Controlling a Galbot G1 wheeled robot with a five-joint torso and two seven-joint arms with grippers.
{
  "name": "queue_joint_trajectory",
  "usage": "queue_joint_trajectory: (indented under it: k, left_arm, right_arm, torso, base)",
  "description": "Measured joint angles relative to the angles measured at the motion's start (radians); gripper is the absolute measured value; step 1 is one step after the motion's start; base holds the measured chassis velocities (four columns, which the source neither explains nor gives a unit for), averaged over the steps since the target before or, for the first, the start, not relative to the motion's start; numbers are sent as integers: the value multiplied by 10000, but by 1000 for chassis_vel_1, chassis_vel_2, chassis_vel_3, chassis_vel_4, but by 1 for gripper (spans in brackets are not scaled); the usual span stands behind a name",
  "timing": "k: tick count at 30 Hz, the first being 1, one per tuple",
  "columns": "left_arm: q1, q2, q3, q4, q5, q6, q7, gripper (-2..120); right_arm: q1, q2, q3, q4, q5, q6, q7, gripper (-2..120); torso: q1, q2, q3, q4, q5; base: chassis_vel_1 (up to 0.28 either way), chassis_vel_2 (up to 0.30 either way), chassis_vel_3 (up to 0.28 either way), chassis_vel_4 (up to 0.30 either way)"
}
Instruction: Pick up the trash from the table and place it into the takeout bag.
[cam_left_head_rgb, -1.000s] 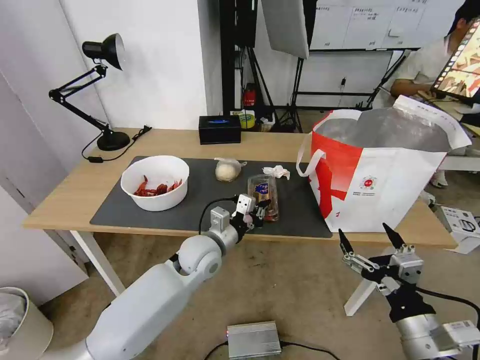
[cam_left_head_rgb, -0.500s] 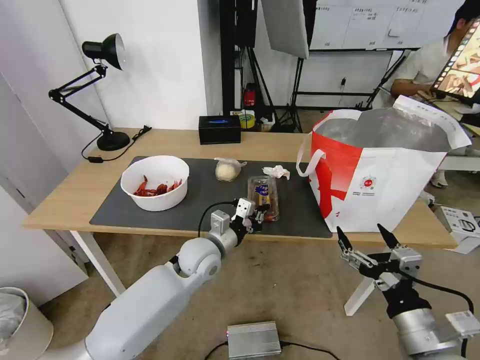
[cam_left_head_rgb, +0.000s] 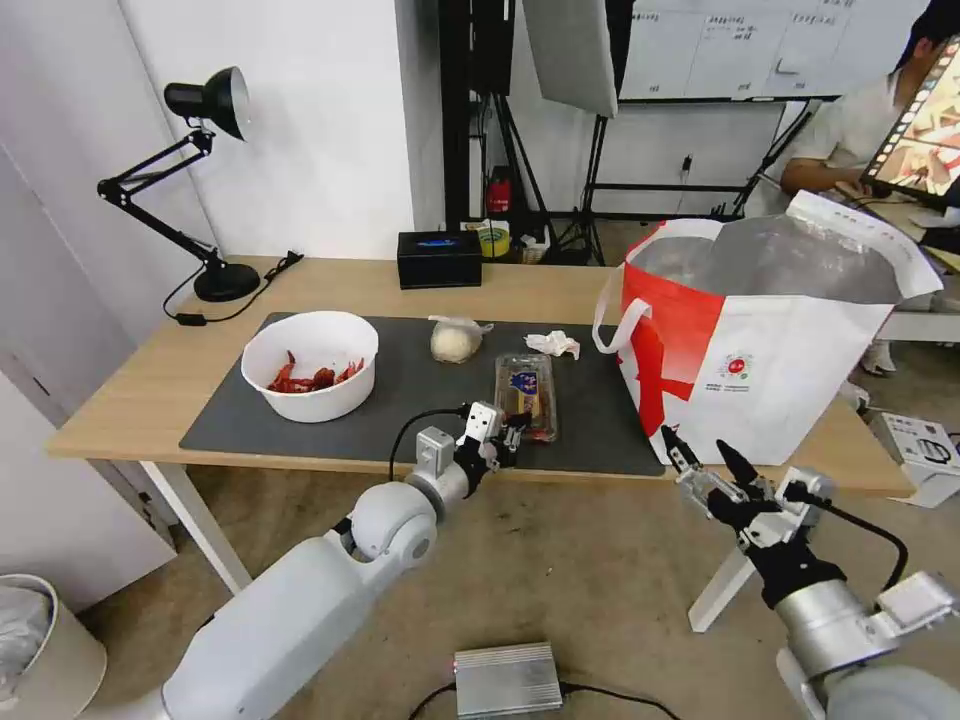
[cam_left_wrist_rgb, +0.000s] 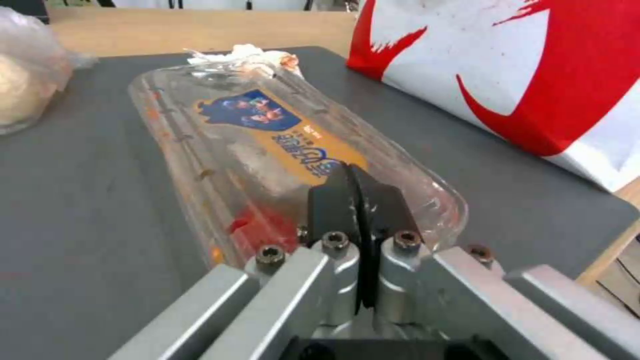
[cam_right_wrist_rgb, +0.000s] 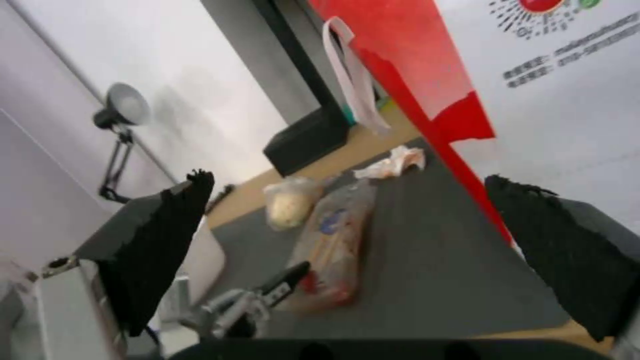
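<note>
The clear clamshell tray (cam_left_head_rgb: 526, 385) with red scraps lies flat on the dark mat (cam_left_head_rgb: 400, 410) of the table (cam_left_head_rgb: 130, 390). My left gripper (cam_left_head_rgb: 508, 432) is at the tray's near end. In the left wrist view its fingers (cam_left_wrist_rgb: 333, 200) are pressed together, shut, over that end of the tray (cam_left_wrist_rgb: 253, 125). The white bowl (cam_left_head_rgb: 310, 378) of red shells stands on the mat's left. The knotted bag (cam_left_head_rgb: 455, 340) and the crumpled tissue (cam_left_head_rgb: 553, 343) lie behind the tray. The red-and-white takeout bag (cam_left_head_rgb: 780, 350) stands open on the right. My right gripper (cam_left_head_rgb: 705, 470) hangs open at the table's front edge below it.
A black desk lamp (cam_left_head_rgb: 205, 180) and a black tissue box (cam_left_head_rgb: 440, 258) stand along the back of the table. On the floor are a metal box (cam_left_head_rgb: 507, 678) and a white bin (cam_left_head_rgb: 40, 640). A person sits behind the bag at the far right.
My left gripper has drawn back and down toward the front edge, while the tray has hardly moved. My right gripper has risen and moved forward to the table's front edge.
</note>
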Motion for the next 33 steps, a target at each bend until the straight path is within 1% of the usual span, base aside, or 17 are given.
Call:
queue_joint_trajectory:
  k: [1,4,9,12,13,15,23,33]
  left_arm:
    - [0,0,0,0,0,0,0,0]
    - [-6,3,-4,-37,-39,-10,-19,0]
    - [6,-14,-1,-105,-48,-12,-43,0]
    - [16,-33,36,-166,-48,-12,-56,0]
    - [16,-33,36,-166,-48,-12,-56,0]
    - [8,-55,66,-168,-42,4,-66,0]
    - [26,-52,100,-162,-7,26,-90,0]
    - [-13,-196,243,-46,-24,31,-313,0]
  right_arm:
    - [0,0,0,0,0,0,0,100]
    - [221,-133,-37,-57,689,-125,257,100]
    - [482,-231,-67,-138,1280,-257,550,100]
    - [797,-369,-110,-231,1962,-402,848,100]
    - [797,-369,-110,-231,1962,-402,848,100]
    - [1089,-476,-136,-346,2508,-512,1044,100]
    - [1764,-813,-415,-785,3110,-619,1308,100]
    - [3068,-1262,-973,-1567,3937,-872,2056,100]
  torso:
    - [0,0,0,0,0]
    - [0,0,0,0,0]
    - [0,0,-1,0,0]
    - [0,0,0,-1,1]
    - [0,0,0,-1,1]
    - [0,0,-1,0,0]
    - [0,0,-1,-1,0]
    - [0,0,0,-1,0]
  base:
    - [0,0,0,0]
    - [0,0,0,0]
    - [0,0,0,0]
    - [0,0,0,0]
    - [0,0,0,0]
    - [0,0,0,0]
    - [0,0,0,0]
    - [0,0,0,0]
